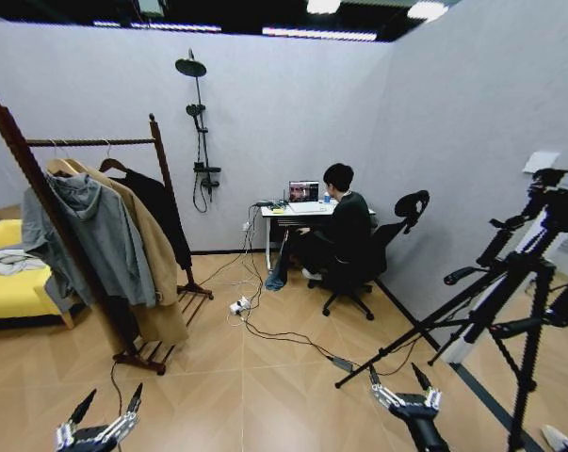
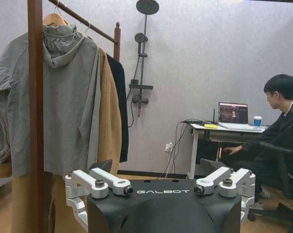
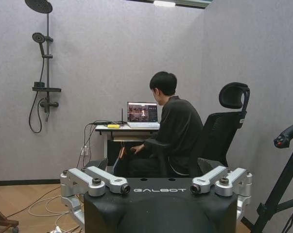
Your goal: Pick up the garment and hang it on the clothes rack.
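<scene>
Both grippers hang low over the wooden floor, the left gripper [image 1: 105, 412] and right gripper [image 1: 403, 384] each with fingers spread apart and holding nothing. The clothes rack [image 1: 40, 196] stands at the robot's left, carrying a grey hoodie [image 1: 93, 231], a tan coat [image 1: 152, 254] and a dark garment behind. The left wrist view brings the rack post [image 2: 35, 116] and hoodie close; the right wrist view faces a desk [image 3: 118, 130] and shower stand [image 3: 43, 63]. The black garment is on the rod.
</scene>
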{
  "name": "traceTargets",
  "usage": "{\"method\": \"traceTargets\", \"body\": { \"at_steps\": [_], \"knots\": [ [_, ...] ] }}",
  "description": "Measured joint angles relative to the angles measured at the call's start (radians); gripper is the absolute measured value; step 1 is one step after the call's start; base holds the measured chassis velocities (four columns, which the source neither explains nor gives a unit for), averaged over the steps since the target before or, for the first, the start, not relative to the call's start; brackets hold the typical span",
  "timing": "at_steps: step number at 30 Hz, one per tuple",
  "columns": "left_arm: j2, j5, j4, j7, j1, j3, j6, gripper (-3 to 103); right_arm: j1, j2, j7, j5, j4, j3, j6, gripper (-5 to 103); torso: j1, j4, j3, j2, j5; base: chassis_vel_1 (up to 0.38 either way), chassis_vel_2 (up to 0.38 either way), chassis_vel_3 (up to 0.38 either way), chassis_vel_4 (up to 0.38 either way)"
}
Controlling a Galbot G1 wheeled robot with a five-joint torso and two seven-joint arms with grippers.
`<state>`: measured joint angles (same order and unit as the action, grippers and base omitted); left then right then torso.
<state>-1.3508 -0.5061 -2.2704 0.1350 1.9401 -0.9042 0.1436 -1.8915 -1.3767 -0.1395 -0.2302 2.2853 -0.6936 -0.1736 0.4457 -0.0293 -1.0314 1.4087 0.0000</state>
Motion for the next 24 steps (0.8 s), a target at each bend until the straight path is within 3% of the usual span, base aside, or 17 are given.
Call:
{"method": "traceTargets", "body": {
  "at_steps": [24],
  "knots": [
    [0.0,0.0,0.0,0.0,0.0,0.0,0.0,100,0.0,0.0,0.0,0.0,0.0,0.0,0.0,100,0.0,0.0,0.0,0.0,0.0,0.0,0.0,0.0,0.0]
  ]
}}
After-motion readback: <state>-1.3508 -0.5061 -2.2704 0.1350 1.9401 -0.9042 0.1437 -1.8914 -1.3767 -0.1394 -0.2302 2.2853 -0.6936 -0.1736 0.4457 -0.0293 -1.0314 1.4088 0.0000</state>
